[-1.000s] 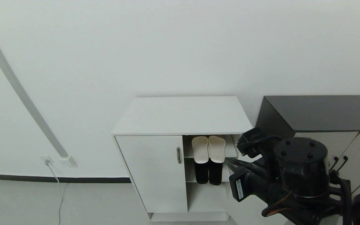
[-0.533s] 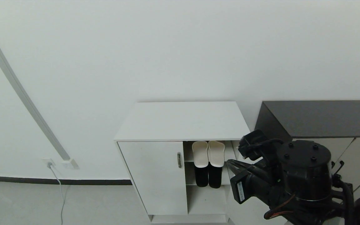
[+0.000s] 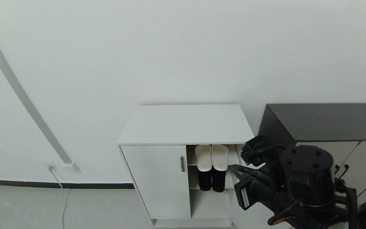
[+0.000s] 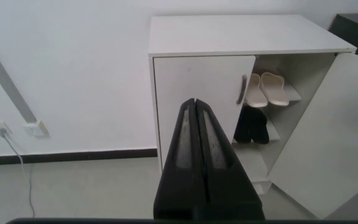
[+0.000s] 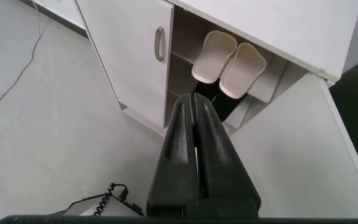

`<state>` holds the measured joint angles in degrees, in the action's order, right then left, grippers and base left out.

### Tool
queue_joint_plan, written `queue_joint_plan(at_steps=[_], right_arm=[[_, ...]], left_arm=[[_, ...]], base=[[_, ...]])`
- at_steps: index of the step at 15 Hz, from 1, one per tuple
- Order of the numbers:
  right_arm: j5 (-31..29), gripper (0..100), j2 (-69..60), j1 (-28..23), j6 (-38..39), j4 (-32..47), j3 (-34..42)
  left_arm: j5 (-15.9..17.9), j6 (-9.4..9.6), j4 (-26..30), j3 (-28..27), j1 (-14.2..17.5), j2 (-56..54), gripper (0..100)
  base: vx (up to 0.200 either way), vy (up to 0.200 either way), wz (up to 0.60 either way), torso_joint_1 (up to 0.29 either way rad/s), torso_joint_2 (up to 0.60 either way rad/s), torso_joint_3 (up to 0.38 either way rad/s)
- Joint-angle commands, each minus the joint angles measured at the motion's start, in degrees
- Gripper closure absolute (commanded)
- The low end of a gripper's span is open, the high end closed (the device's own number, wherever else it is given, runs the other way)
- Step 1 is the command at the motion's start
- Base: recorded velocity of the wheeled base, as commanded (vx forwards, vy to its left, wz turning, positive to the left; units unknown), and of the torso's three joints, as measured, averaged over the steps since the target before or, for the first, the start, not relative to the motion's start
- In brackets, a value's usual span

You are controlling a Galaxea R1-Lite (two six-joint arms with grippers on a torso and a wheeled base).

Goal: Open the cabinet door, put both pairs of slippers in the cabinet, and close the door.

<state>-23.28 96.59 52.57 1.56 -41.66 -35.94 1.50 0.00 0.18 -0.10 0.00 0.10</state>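
In the head view, the white cabinet (image 3: 186,124) stands against the wall, its left door (image 3: 154,178) shut and the right half open to us. The white slippers (image 3: 211,157) lie side by side on the top shelf, and the black slippers (image 3: 211,179) sit on the shelf just below them. The right arm (image 3: 297,178) hangs in front of the cabinet's right side, beside a dark sideboard (image 3: 326,117).

In the left wrist view, the left gripper (image 4: 195,101) has its fingers pressed together and holds nothing. It points at the shut door, well apart from it, and the right door (image 4: 328,130) stands swung wide.

In the right wrist view, the right gripper (image 5: 192,97) is likewise pressed together and bare, aimed at the open compartment just below both pairs.
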Motion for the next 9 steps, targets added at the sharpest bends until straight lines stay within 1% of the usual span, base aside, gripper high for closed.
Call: queue_joint_plan(at_steps=[1,4,9], right_arm=[[-0.01,100,0.09,-0.01,0.02,0.0,0.08],[-0.01,100,0.62,-0.01,0.02,-0.18,-0.01],[-0.01,100,0.88,-0.01,-0.86,-2.29,0.87]], left_arm=[[-0.01,0.0,-0.01,0.01,0.0,-0.01,100],[-0.01,0.0,-0.01,0.01,0.0,-0.01,100],[-0.01,0.0,-0.01,0.01,0.0,-0.01,100]], base=[[0.0,0.0,-0.6,0.002,0.0,0.002],[0.0,0.0,-0.6,0.004,0.0,-0.002],[0.0,0.0,0.0,0.0,0.0,0.0]])
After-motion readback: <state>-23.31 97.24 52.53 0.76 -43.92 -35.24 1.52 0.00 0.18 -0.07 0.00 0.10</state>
